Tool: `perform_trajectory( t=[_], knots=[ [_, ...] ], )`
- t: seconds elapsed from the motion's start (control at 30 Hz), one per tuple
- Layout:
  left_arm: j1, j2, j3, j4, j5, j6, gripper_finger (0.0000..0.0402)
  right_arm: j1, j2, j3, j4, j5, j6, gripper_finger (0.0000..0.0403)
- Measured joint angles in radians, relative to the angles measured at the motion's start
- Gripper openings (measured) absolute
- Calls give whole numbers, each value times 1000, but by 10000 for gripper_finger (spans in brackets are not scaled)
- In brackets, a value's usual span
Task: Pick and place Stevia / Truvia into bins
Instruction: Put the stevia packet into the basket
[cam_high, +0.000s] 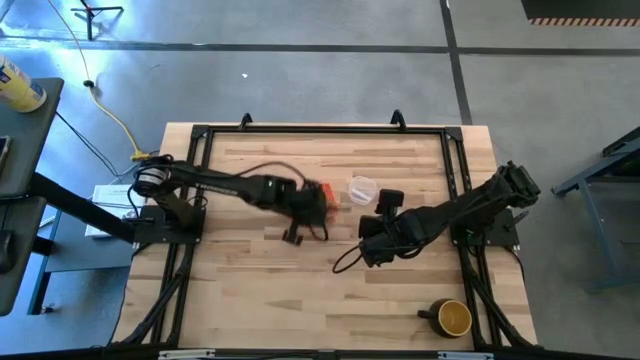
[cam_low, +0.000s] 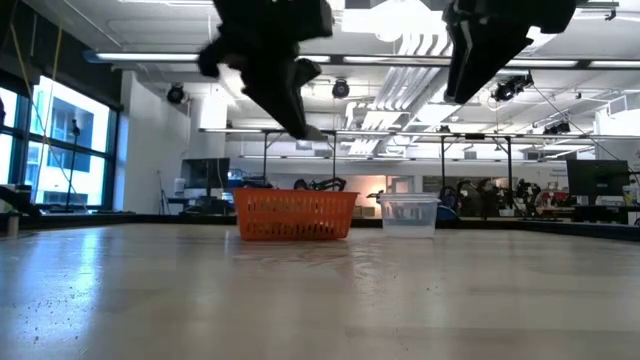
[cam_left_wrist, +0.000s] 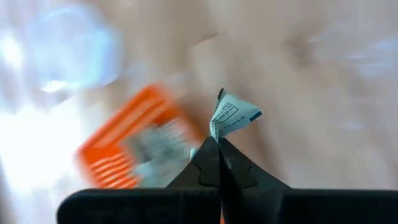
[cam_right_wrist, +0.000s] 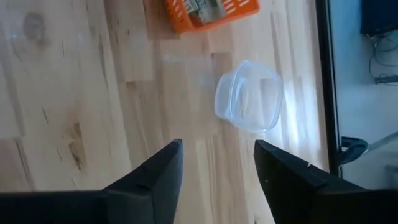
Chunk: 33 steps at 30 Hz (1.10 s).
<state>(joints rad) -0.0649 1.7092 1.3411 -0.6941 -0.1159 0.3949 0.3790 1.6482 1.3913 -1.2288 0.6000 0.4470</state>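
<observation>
Pale sachet (cam_left_wrist: 231, 116) pinched in the left pincer (cam_left_wrist: 217, 142) above the orange bin (cam_left_wrist: 134, 148); right pincer (cam_right_wrist: 217, 155) hangs released.

Bin (cam_high: 318, 196): bright orange, walls in a fine lattice; pale sachets inside, seen in the left wrist view.
Sachet (cam_left_wrist: 229, 117) pinched in left gripper (cam_left_wrist: 217, 144): white with pale green-blue edge and fine dark print.
Both grippers black; right gripper (cam_right_wrist: 217, 163) matte black fingers.
Cup (cam_right_wrist: 249, 95): clear, colourless.
Counter (cam_high: 300, 300): light blond wood, plank stripes, black frame.
Mug (cam_high: 450, 317): dark outside, yellow inside.
Floor grey; cable (cam_high: 105, 105) yellow.
</observation>
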Motion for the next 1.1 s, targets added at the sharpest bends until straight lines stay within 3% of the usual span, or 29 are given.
perform_trajectory(
  t=[0.17,0.37,0.57,0.77,1.1],
  knots=[
    [130,0,-10,-19,-47,-41,29,-8,-6,-65,45,-34,0,174],
    [241,2,-85,40,125,-112,40,14,-6,-215,145,-137,10,163],
    [228,41,-153,89,158,-116,44,45,-6,-263,215,-155,43,162],
    [200,93,-182,61,107,-124,35,33,-8,-242,224,-133,37,159],
    [163,-21,-146,-12,48,-228,108,31,-8,-242,224,-110,19,157]
  ],
)
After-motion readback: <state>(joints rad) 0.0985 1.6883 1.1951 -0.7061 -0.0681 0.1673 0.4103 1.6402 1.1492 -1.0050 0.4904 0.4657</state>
